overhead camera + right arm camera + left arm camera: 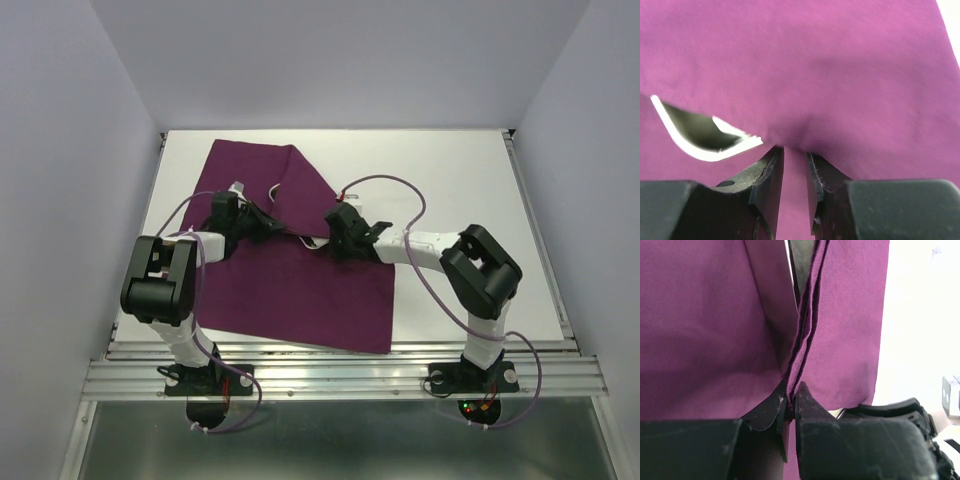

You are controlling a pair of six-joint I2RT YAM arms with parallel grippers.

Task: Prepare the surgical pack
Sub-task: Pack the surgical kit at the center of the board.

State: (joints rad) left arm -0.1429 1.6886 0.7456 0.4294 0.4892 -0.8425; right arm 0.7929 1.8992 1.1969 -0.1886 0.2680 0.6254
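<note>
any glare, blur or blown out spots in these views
Top view: even, soft light, no glare, and the drape is evenly lit. Left wrist view: the drape's weave is crisp, the table is blown out to white, and the left gripper is dark with little detail. Right wrist view: the drape looks pinker and soft, and the tray rim glares white.

Top view: a white bench [450, 180] fills a booth enclosed by three plain, pale lavender-grey panels: the left wall [60, 200], the back wall [340, 60] and the right wall [600, 150]. A metal side rail [545, 250] runs along the bench's right edge, and a ribbed aluminium rail [350, 375] spans its near edge. In front of that rail lies a dull grey metal panel [350, 440]. The light is even and diffuse, and the shadows are soft.
</note>
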